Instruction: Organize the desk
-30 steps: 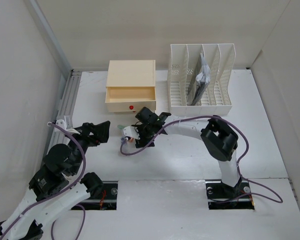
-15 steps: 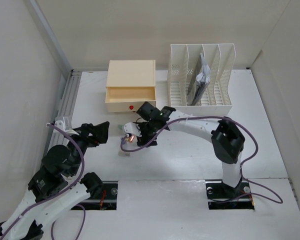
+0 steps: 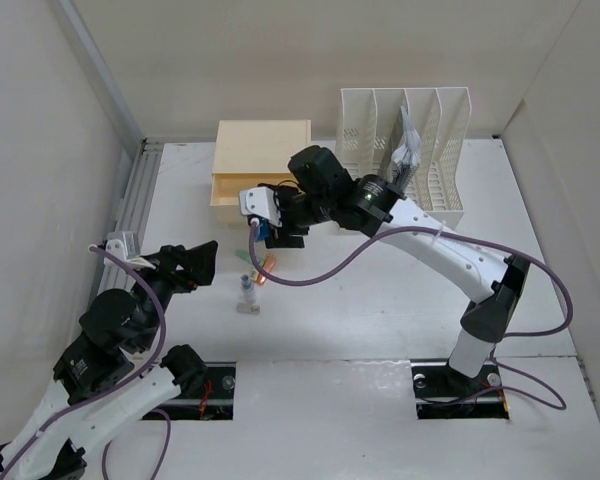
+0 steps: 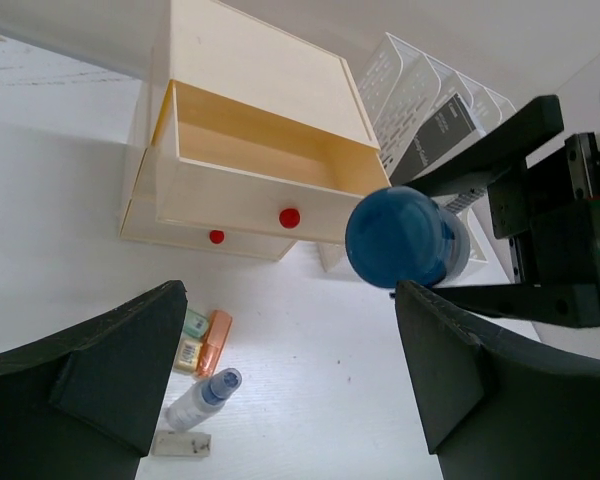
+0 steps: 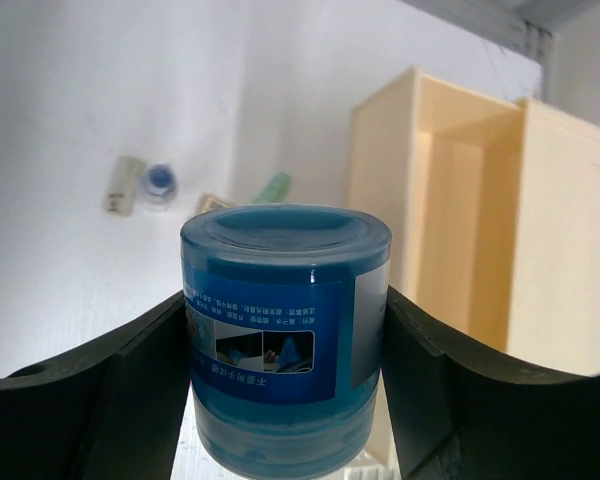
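Left pincer (image 3: 208, 262): jaws spread wide with nothing between them, hovering high over the left part of the desk (image 3: 380, 320) and pointing toward the middle.
Loose items: a small spray bottle (image 3: 246, 292) stands upright, with an orange stick (image 3: 266, 267) just behind it (a greenish piece sits beside that). All three rest on the desk between the two pincers.
Right pincer (image 3: 263, 222): closed across the sides of a blue tub (image 5: 283, 340) and carrying it in the air, clear of the desk.
Key relation: the tub hangs just in front of the open drawer (image 4: 260, 180) of the cream drawer box (image 3: 262, 170), near the drawer's middle. The hollow lies beyond and slightly to the side of it.
Tub axis: its round face seems turned toward the left arm, though the tilt is hard to judge.
Nearer arm: the right, by far.
File rack (image 3: 405, 150): stands at the back right, well apart from the tub.
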You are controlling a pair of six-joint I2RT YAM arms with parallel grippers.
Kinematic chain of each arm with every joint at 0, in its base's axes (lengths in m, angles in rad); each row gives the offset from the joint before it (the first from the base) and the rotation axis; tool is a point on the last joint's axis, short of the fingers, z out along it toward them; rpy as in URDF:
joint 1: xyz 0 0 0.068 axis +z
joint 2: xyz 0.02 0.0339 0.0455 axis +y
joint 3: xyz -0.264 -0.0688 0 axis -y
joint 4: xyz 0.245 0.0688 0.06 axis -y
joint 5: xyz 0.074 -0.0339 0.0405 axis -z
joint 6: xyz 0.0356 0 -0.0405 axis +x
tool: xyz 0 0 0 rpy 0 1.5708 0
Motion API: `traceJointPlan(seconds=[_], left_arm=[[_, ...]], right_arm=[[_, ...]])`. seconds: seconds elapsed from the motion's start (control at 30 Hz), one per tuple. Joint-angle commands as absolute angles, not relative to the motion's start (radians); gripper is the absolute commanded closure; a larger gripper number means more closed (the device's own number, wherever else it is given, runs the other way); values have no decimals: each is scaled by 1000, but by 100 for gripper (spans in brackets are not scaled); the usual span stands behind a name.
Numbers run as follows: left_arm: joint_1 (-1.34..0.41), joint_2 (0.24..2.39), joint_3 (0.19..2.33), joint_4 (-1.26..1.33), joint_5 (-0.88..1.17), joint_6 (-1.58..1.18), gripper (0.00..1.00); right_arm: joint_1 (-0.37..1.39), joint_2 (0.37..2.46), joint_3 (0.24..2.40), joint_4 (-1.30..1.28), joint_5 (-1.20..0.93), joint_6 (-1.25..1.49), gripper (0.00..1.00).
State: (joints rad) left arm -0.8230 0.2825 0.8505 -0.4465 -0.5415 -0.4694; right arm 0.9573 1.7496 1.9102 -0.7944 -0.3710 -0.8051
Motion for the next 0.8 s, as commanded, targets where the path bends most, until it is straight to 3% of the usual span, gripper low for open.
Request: traceJointPlan(seconds=[0.0, 0.27, 0.77], left_arm=[[-825, 296, 888, -419, -531, -469, 17], [-825, 305, 888, -410, -522, -469, 17], [-825, 305, 879, -400, -522, -469, 17]], right_arm=[[968, 1727, 1941, -686, -197, -740, 100], [957, 1747, 1893, -436, 28, -693, 100], [856, 1907, 1999, -436, 84, -684, 99]])
